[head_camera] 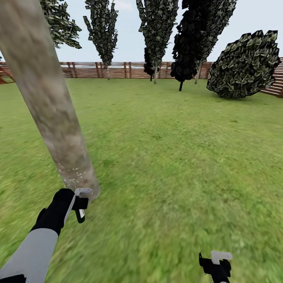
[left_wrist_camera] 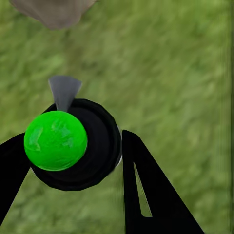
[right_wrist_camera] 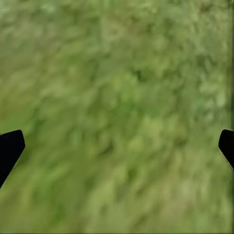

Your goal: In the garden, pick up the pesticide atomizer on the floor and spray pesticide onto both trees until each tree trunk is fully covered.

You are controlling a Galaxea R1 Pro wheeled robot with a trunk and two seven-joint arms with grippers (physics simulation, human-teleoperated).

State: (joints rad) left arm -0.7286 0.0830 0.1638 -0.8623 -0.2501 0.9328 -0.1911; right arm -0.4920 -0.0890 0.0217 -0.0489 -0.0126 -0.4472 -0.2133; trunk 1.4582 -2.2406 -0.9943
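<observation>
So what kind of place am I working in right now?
An outdoor fenced garden, by the look of it: grass lawn underfoot, a brown slatted wooden fence along the far edge, and a thick tree trunk beside the left gripper.

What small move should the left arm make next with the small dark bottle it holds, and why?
Probably raise the left gripper slowly up along the thick grey-beige mottled tree trunk while spraying. It is shut on the small dark atomizer bottle with the bright green round top beside the trunk's base, and the fine whitish pesticide specks cover only the lowest part; the trunk above looks bare.
</observation>
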